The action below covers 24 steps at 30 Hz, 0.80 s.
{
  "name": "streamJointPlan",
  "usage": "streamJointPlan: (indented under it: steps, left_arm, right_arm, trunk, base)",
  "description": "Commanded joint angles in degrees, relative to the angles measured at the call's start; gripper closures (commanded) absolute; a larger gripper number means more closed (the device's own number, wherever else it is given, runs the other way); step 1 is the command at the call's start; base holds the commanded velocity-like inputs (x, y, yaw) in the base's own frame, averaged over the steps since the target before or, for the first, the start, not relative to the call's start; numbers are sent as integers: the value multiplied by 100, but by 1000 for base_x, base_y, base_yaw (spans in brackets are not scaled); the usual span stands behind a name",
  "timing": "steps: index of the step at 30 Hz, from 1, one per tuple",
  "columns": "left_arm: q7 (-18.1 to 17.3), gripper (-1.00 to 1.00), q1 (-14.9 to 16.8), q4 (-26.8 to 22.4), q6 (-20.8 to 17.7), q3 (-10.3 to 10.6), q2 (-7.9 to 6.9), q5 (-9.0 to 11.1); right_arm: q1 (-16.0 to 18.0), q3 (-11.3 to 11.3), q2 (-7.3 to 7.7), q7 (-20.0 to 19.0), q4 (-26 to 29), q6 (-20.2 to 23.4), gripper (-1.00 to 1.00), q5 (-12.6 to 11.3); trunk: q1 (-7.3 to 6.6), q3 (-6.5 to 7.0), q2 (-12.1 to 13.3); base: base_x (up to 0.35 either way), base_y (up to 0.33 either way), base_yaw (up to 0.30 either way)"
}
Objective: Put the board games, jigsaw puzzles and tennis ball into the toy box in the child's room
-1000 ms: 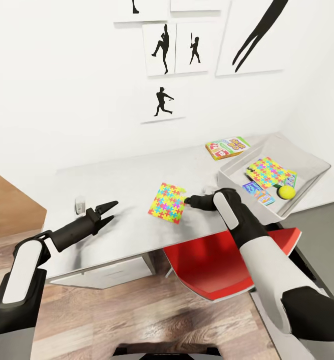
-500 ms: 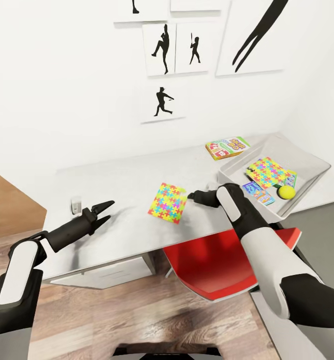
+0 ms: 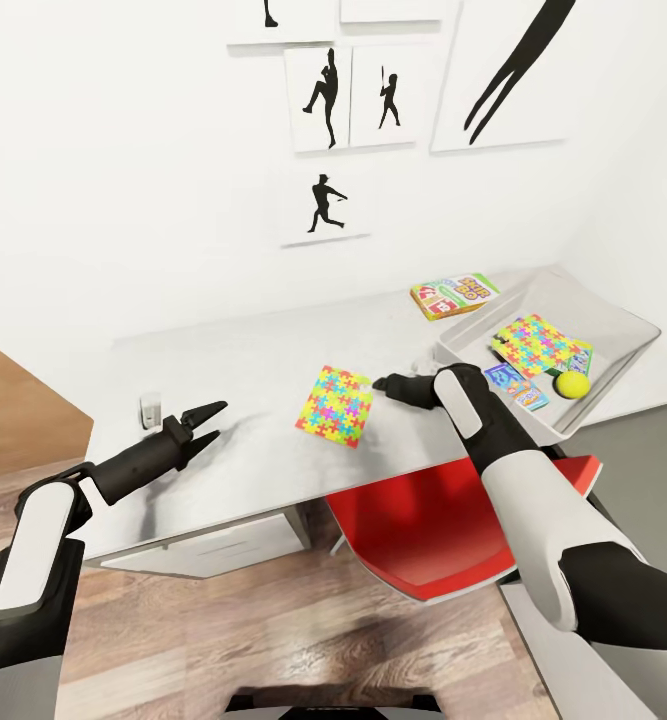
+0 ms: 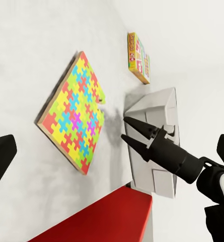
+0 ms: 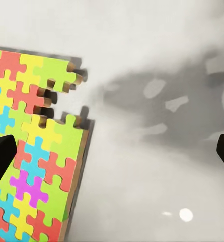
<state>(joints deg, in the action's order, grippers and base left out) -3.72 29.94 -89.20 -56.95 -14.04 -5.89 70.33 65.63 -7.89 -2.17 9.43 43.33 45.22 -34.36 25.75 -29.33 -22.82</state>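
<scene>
One jigsaw puzzle lies flat on the table near its front edge. My right gripper hovers open just right of the puzzle, fingers apart and touching nothing; the left wrist view shows its two pointed fingers spread. In the right wrist view, the puzzle has a notched edge. The toy box at the right holds the other puzzle, the tennis ball and a board game. Another board game lies behind the box. My left gripper is open over the table's left part.
A red chair is tucked under the table below my right arm. A small white object stands near the left gripper. Black baseball-player silhouette pictures hang on the white wall. Wood-plank floor lies in front.
My right gripper has drawn back a little from the puzzle's right edge, up and to the right. The left gripper drifted slightly left. The puzzle has not moved.
</scene>
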Motion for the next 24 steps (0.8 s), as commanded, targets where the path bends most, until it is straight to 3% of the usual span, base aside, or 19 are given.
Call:
streamJointPlan:
  steps: [1, 24]
  left_arm:
    - [-39, -100, 4, 0, -27, -8, 1, -37]
    - [-39, -100, 4, -1, -27, -3, 0, -37]
  right_arm:
    - [4, -13, 2, 57, 5, 12, -100, -60]
    - [-34, 29, -4, -17, -15, -15, -100, -73]
  trunk:
    - [3, -8, -9]
    - [3, -38, -9]
  base:
    - [0, 0, 0]
    - [0, 0, 0]
